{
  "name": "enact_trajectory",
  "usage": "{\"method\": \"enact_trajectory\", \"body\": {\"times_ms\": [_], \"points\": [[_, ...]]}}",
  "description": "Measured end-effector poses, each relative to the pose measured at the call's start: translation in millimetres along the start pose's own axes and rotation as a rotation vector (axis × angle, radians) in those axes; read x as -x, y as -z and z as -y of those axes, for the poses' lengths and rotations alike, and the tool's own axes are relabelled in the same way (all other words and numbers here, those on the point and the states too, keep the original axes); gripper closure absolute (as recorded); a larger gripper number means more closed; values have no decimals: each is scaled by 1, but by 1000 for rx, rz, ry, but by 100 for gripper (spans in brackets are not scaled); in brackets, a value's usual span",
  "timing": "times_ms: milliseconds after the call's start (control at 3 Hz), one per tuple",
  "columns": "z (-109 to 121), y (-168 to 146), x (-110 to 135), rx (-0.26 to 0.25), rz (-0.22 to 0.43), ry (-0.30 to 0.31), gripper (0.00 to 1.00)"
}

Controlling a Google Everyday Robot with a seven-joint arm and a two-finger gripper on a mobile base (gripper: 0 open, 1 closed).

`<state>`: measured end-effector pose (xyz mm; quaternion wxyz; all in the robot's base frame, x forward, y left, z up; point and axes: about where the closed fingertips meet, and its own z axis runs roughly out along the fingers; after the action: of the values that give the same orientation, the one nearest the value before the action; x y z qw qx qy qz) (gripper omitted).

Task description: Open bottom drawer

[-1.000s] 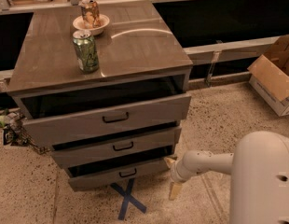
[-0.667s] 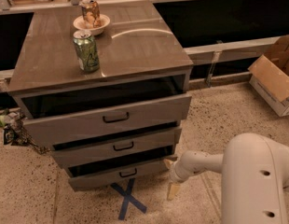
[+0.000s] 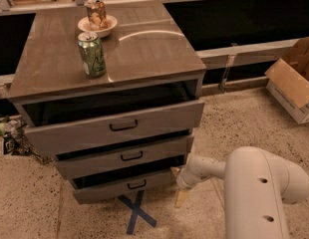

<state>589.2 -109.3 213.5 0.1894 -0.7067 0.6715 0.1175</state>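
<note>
The cabinet (image 3: 109, 59) has three grey-brown drawers, all standing a little way out. The bottom drawer (image 3: 102, 192) is the lowest and slimmest, with a small black bar handle (image 3: 137, 184) and a dark gap above its front. The middle drawer (image 3: 119, 159) and the top drawer (image 3: 114, 128) sit above it. My gripper (image 3: 181, 197) is low near the floor, just off the right end of the bottom drawer's front and to the right of its handle. My white arm (image 3: 254, 193) reaches in from the lower right.
A green can (image 3: 92, 54) and a bowl (image 3: 97, 25) holding another can stand on the cabinet top. A blue tape cross (image 3: 137, 213) marks the floor in front. A cardboard box (image 3: 294, 81) lies at the right. Clutter (image 3: 12, 136) sits left of the cabinet.
My arm's large white link has swung left and fills more of the lower right. The gripper stays by the bottom drawer's right end. The drawers have not visibly moved.
</note>
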Motion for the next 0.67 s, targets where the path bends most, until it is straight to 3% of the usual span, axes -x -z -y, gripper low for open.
{"method": "enact_trajectory", "body": {"times_ms": [667], "points": [[23, -9, 14, -23, 13, 68, 0]]}}
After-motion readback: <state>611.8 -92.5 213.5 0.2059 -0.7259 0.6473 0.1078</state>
